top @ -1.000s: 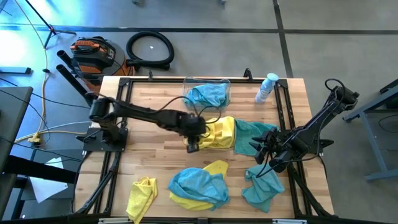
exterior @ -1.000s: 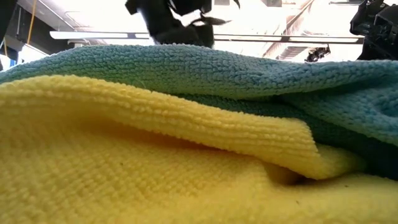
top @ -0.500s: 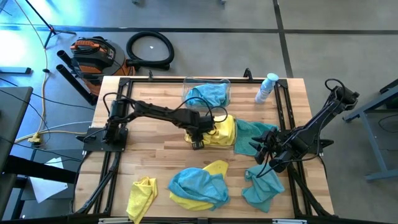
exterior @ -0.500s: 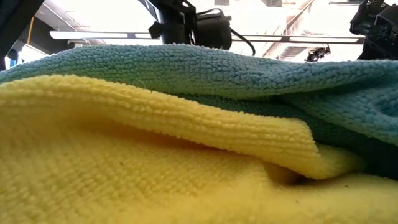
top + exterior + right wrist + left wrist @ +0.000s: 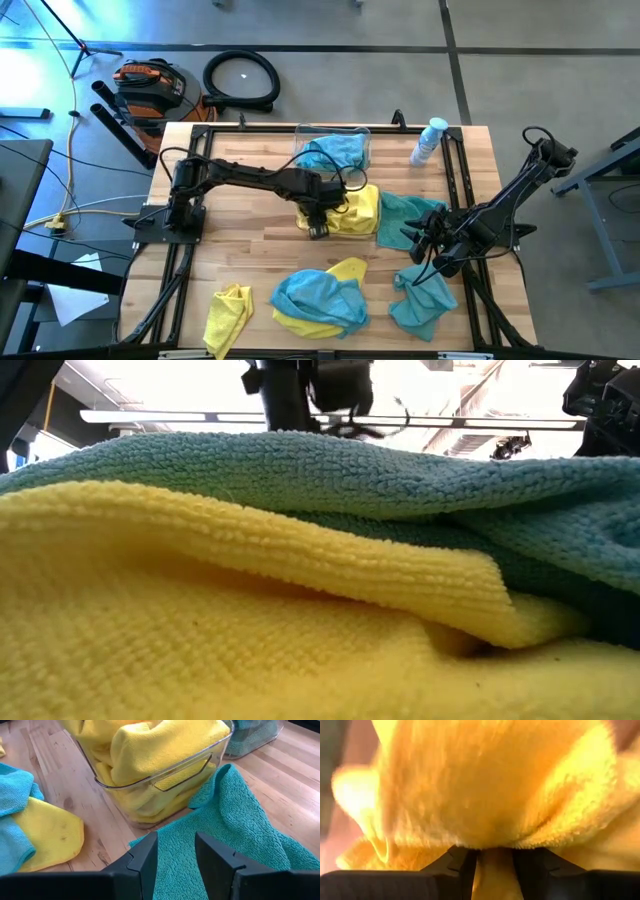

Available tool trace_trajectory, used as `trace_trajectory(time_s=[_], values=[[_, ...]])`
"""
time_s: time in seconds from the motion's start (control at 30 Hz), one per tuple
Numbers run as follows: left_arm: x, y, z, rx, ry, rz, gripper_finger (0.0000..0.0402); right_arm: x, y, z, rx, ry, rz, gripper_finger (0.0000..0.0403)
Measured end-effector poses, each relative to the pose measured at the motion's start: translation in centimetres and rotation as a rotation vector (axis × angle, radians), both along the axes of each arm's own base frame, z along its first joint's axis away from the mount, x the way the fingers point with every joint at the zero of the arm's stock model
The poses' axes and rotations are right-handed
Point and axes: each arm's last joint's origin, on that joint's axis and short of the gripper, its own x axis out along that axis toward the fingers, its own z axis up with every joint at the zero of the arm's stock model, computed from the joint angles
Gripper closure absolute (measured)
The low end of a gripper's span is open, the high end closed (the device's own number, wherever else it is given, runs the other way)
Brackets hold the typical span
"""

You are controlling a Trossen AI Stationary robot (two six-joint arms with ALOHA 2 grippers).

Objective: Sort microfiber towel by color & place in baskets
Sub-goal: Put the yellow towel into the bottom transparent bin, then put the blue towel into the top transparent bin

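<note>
Towels of two colours lie over the table (image 5: 240, 250), and the landmark for all of them is the yellow-filled basket (image 5: 165, 770) at the middle. The left gripper (image 5: 318, 222) is at this basket's left end, low over the yellow towel (image 5: 485, 785) inside it. In the left wrist view the cloth fills the picture and a fold of it sits between the jaws, so they seem closed on it, probably to push it down or to let it go into the correct bin; the view is too near to be sure.

The teal-filled basket (image 5: 335, 150) stands just behind the yellow one, which keeps the two colours apart. A teal towel (image 5: 235, 840) lies against the yellow basket's right side, not yet sorted. The right gripper (image 5: 425, 245) is directly over it with its jaws open and nothing between them, well placed to take this towel.

In front of the yellow basket lie a mixed teal and yellow pile (image 5: 320, 295), a single yellow towel (image 5: 228, 310) further left and another teal towel (image 5: 422, 300) to the right. A spray bottle (image 5: 428, 142) stands behind and right.
</note>
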Motion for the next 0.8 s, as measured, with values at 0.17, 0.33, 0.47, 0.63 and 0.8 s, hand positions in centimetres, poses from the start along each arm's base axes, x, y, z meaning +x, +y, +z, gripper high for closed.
trace_trajectory(time_s=[0.17,0.33,0.47,0.63,0.8], values=[[-0.5,-0.4,3.0,0.037,-0.084,-0.002,0.0292,0.0,0.0,0.0,-0.002,0.002,0.000,0.0277],[-1.7,-1.0,6.0,0.114,-0.151,-0.023,0.0292,0.1,0.0,-0.1,-0.009,0.008,0.001,0.0277],[-2.6,-2.3,7.6,0.133,-0.208,-0.085,0.0292,0.1,0.1,-0.2,-0.011,0.013,0.001,0.0277],[-4.6,-3.4,7.2,0.155,-0.258,-0.110,0.0292,0.1,0.1,-0.4,-0.010,0.020,-0.002,0.0277],[-8.3,-4.4,6.2,0.127,-0.335,-0.055,0.0292,0.2,0.2,-0.4,0.002,0.016,-0.008,0.0277]])
